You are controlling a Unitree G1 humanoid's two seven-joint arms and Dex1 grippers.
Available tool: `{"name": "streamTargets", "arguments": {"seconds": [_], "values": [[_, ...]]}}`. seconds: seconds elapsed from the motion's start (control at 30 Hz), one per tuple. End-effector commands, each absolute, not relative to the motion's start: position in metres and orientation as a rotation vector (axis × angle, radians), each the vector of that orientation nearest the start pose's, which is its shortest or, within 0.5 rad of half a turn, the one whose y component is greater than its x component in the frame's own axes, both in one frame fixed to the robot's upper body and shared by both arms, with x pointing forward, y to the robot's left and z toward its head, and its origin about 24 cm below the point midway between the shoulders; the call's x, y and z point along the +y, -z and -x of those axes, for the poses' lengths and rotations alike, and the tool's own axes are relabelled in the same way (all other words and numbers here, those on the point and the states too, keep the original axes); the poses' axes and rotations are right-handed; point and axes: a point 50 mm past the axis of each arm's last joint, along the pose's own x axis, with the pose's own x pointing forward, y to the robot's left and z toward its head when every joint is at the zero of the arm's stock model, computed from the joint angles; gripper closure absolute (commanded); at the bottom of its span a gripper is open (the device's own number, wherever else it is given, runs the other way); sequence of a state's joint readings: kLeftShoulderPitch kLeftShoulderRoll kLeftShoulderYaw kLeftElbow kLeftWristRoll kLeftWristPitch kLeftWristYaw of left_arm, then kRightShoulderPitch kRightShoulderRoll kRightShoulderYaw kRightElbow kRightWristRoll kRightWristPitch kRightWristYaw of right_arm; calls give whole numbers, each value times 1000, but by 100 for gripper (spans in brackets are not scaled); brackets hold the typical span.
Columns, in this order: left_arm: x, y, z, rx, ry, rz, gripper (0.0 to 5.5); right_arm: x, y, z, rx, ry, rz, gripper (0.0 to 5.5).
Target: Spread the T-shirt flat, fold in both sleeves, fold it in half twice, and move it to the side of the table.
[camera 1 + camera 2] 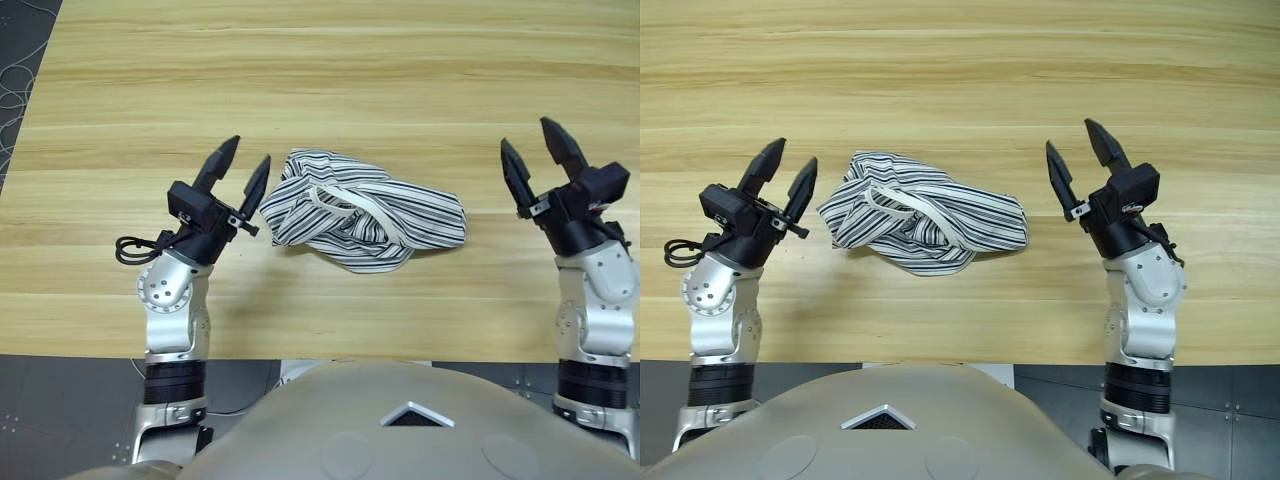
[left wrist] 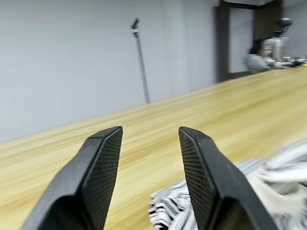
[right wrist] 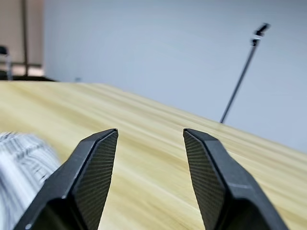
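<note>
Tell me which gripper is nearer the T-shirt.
Left. The left gripper sits right beside the T-shirt, on its left; the right gripper stands well off to its right.

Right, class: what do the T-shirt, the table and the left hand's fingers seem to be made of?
T-shirt: soft striped cloth, crumpled in folds. Table: wood or wood-look laminate, streaked grain. Left hand fingers: black, matte, probably hard plastic; fine grid texture on inner faces.
</note>
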State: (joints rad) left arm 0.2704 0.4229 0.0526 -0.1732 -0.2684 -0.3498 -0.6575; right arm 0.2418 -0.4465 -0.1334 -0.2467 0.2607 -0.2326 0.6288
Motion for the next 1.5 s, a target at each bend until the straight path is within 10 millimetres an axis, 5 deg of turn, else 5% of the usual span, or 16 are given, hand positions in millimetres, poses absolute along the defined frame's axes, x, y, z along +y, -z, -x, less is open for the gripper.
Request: {"name": "streamTargets", "arguments": {"seconds": [0.03,0.37,1.03,1.5], "values": [[209,-77,-185,-98,807,-418,332,-215,-95,-184,-150,-751,450,298],[196,-63,-182,64,1002,-455,332,-185,-66,-151,62,-1084,500,298],[184,-40,-187,107,972,-443,332,-181,-26,-172,165,-1056,707,298],[186,-28,-189,159,926,-486,332,-178,-21,-174,138,-1030,743,298]]}}
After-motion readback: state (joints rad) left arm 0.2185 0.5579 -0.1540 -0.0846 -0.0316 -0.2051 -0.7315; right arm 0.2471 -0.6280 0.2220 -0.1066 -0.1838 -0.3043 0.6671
